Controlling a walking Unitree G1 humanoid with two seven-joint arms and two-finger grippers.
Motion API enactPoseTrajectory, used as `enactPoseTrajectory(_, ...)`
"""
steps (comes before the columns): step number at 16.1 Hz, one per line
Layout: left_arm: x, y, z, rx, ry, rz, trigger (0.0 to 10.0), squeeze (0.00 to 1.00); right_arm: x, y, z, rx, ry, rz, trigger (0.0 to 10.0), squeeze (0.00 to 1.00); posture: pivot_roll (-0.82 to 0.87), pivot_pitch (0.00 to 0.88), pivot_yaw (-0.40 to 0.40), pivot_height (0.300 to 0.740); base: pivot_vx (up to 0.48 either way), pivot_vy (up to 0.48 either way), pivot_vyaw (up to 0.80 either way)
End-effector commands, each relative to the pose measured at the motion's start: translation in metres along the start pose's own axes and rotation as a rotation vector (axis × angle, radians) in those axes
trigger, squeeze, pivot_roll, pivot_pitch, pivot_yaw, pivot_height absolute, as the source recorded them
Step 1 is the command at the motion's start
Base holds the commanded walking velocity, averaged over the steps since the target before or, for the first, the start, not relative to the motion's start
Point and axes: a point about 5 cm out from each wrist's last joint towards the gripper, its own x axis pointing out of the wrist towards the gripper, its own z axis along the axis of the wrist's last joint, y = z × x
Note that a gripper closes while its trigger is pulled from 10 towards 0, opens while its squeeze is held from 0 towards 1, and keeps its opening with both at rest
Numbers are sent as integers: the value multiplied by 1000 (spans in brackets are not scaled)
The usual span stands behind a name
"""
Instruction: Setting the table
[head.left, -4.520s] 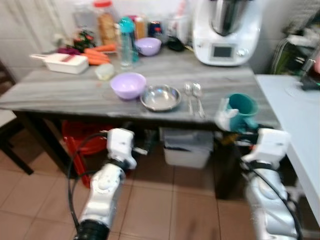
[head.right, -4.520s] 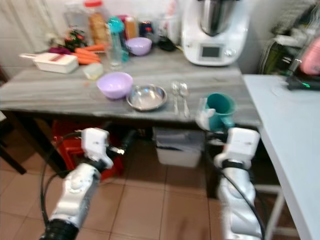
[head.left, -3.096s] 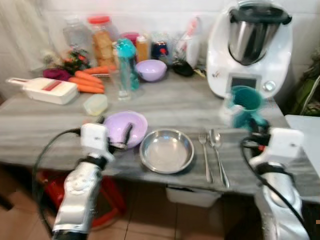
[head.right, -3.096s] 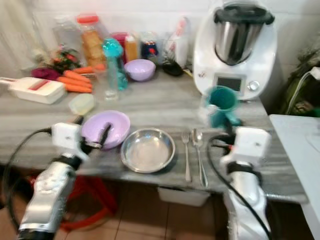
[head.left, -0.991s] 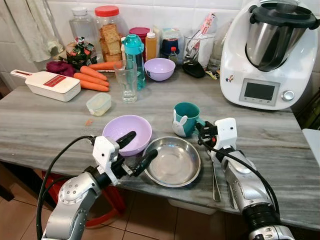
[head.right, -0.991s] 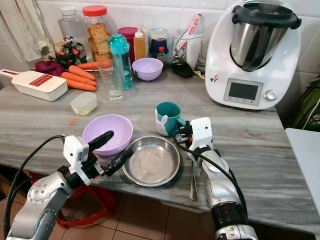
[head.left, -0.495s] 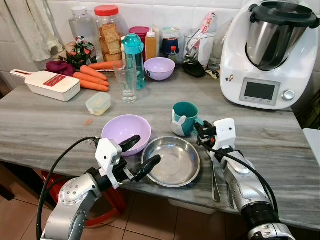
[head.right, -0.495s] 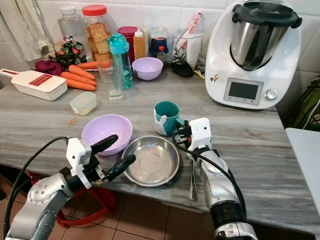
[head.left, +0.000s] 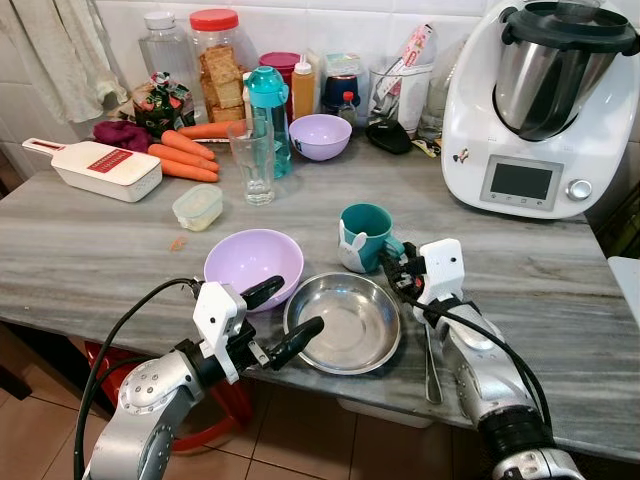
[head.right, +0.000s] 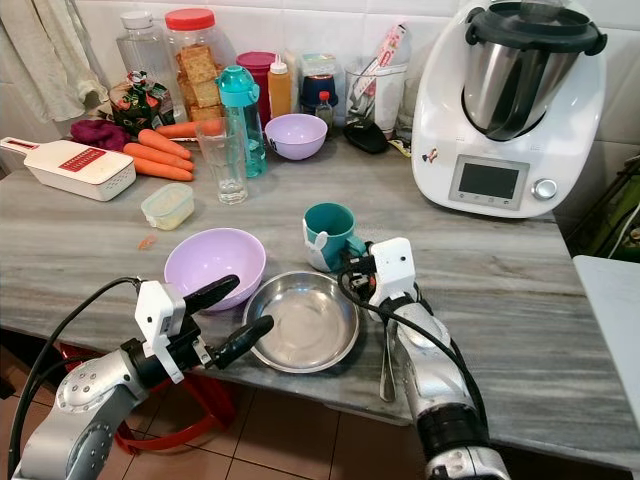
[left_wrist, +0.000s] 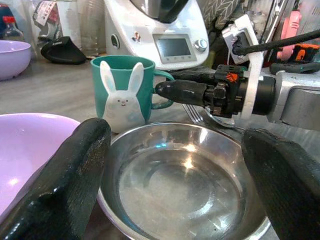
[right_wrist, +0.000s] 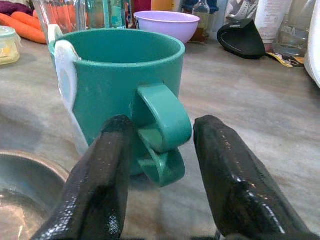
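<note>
While the teal bunny mug (head.left: 364, 236) stands upright on the grey table (head.left: 90, 240), just behind the steel bowl (head.left: 343, 322), the right claw (right_wrist: 162, 165) sits at its handle with both black fingers (right_wrist: 102, 175) spread, one on each side of the loop, and neither pressing on it. That claw is released, nothing gripped. The mug's handle points toward the right arm, and its white rabbit face looks toward the lavender bowl (head.left: 254, 268), which touches or nearly touches the steel bowl's left rim.

Over at the near edge of the steel bowl, the left claw (head.left: 282, 313) hangs wide apart and released as well: one finger lies over the lavender bowl's near rim, the other reaches to the steel bowl's near left rim. A fork and spoon (head.left: 430, 352) lie just right of the steel bowl, partly under the right arm.

Behind the mug, well apart, stand a drinking glass (head.left: 249, 161), a teal bottle (head.left: 267, 110), a small lavender bowl (head.left: 320, 136) and a white kitchen machine (head.left: 537, 105). Carrots (head.left: 180, 155) lie far left of the mug.
</note>
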Motion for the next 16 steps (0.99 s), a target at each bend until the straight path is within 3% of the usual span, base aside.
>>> enactPoseTrajectory(1,-1,-1,1,19,9,-14,10000,0,-1,-2,12,-9,-63,-20,10000,1000,-59,0,19,740,0,0,0)
enactPoseTrajectory(8,2,0,4,28,-1,-2,10000,0,-15,16,34,40,-199,-63,10000,1000,-65,0,18,740,0,0,0)
enactPoseTrajectory(9,2,2,5,37,-19,32,10000,0,-20,17,37,50,-214,-81,10000,1000,-66,0,19,740,0,0,0)
enactPoseTrajectory(10,3,11,12,104,-66,149,10000,0,-30,18,41,59,-242,-107,10000,1000,-67,0,23,740,0,0,0)
enactPoseTrajectory(12,3,21,18,110,-114,274,10000,0,-40,18,46,58,-267,-129,10000,1000,-67,0,23,740,0,0,0)
enactPoseTrajectory(13,2,26,21,102,-136,339,10000,0,-47,17,48,53,-275,-146,10000,937,-69,0,25,740,0,0,0)
enactPoseTrajectory(14,2,27,22,107,-138,348,10000,0,-49,16,48,53,-274,-154,10000,525,-69,0,25,740,0,0,0)
enactPoseTrajectory(15,2,31,21,107,-131,394,10000,0,-52,15,48,65,-270,-160,10000,0,-69,0,25,740,0,0,0)
enactPoseTrajectory(16,0,38,19,107,-117,479,10000,0,-57,17,51,73,-268,-161,10000,0,-73,0,27,740,0,0,0)
